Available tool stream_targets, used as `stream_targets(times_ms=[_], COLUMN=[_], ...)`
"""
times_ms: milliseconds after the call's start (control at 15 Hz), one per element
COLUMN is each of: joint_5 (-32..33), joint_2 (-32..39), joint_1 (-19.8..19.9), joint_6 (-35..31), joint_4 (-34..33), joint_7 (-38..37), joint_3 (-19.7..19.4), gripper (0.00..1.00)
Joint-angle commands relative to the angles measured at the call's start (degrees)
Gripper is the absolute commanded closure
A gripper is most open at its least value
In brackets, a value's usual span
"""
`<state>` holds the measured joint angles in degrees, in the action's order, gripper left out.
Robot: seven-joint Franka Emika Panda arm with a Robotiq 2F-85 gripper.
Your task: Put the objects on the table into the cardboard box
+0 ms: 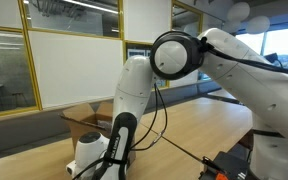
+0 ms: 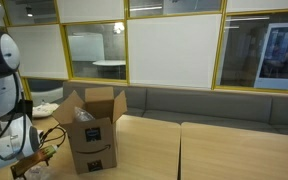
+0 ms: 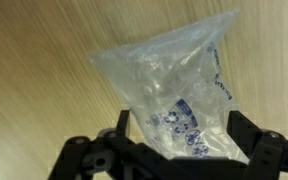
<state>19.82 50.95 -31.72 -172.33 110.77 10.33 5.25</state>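
The claw (image 3: 178, 128) has its two fingers wide apart and holds nothing, and the shiny plastic bag (image 3: 169, 80) lies on the table (image 3: 34, 60) right between them, so it must yet go into the cardboard box (image 2: 96, 135), which stands near the claw.

1. One cardboard box (image 2: 96, 135), seen in both exterior views.
2. One table (image 2: 234, 150), beneath the box.
3. One clear plastic bag (image 3: 169, 85) on the table beside the box.
4. One robot arm (image 1: 134, 90) beside the box, bearing one gripper (image 3: 178, 128).
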Motion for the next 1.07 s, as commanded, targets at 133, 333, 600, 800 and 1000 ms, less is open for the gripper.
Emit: stream_targets(times_ms=[133, 333, 600, 800, 1000], joint_5=[-0.4, -0.7, -1.0, -0.9, -0.9], joint_2=[-3.8, -3.7, -3.5, -3.1, -2.6], joint_1=[9.0, 11.4, 11.2, 9.9, 9.6], joint_6=[0.8, 1.2, 0.7, 0.4, 0.6], joint_4=[5.5, 6.1, 6.3, 5.9, 5.4], joint_7=[4.8, 5.8, 4.6, 3.7, 3.7], joint_3=[9.5, 11.7, 10.9, 9.4, 8.9], gripper=[0.0, 0.0, 0.0, 0.0, 0.0])
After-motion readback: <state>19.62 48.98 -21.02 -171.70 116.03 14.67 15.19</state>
